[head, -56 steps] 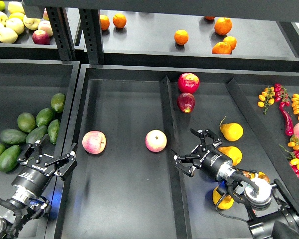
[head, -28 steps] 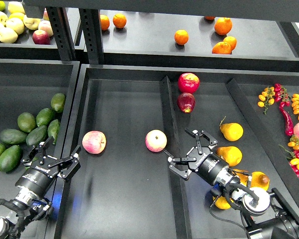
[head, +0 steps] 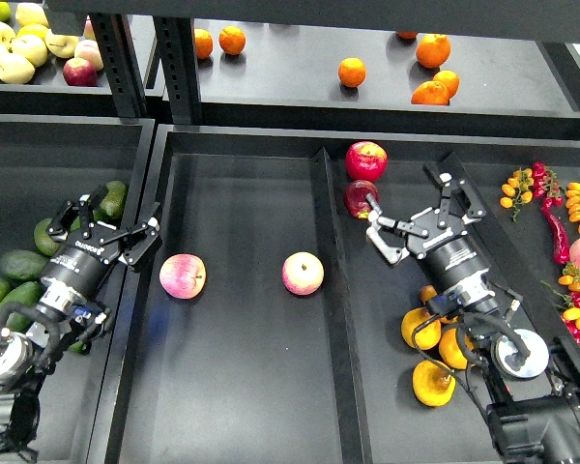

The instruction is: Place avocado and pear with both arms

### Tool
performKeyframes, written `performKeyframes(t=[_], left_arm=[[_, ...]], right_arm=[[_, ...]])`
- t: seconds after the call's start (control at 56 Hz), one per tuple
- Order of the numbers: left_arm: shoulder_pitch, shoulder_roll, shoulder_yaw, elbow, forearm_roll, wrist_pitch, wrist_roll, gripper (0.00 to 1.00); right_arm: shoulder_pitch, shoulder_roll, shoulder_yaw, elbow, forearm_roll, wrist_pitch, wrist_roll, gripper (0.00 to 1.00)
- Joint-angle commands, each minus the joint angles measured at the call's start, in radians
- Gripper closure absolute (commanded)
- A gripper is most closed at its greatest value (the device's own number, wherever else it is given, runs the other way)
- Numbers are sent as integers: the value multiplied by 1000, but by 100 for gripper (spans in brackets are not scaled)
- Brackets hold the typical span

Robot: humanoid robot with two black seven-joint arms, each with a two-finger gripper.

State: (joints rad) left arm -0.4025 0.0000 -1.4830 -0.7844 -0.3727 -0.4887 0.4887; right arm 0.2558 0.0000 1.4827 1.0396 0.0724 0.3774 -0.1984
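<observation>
Several dark green avocados (head: 23,264) lie in the left tray. My left gripper (head: 109,222) is open and empty, right above the pile and next to the far avocado (head: 114,197). Yellow-orange pears (head: 420,329) lie in the right tray, partly under my right arm; another pear (head: 433,384) lies nearer the front. My right gripper (head: 422,217) is open and empty, beyond the pears and just right of a dark red apple (head: 359,197).
Two pink apples (head: 182,276) (head: 303,274) lie in the middle tray, and a red apple (head: 365,160) at the back. A divider wall (head: 327,242) splits the middle and right trays. Oranges (head: 352,72) sit on the back shelf, chillies and cherry tomatoes (head: 561,208) on the right.
Both arms have reached further back. My left gripper moved up over the avocados. My right gripper swung back and to the right, past the pears, near the dark red apple.
</observation>
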Motion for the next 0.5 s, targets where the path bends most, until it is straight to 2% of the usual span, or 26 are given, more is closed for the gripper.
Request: performKeyframes(t=[0.0, 0.089, 0.268, 0.483], left_arm=[[-90, 0, 13, 137, 0, 0, 0, 1], [-108, 0, 27, 180, 0, 0, 0, 1], [-75, 0, 76, 146, -2, 0, 0, 1], [88, 0, 82, -65, -2, 0, 0, 1]], right_arm=[[20, 0, 7, -53, 1, 1, 14, 1], [13, 0, 4, -61, 9, 1, 14, 1], [-72, 0, -16, -46, 104, -8, 1, 0], [-199, 0, -94, 49, 144, 8, -3, 0]])
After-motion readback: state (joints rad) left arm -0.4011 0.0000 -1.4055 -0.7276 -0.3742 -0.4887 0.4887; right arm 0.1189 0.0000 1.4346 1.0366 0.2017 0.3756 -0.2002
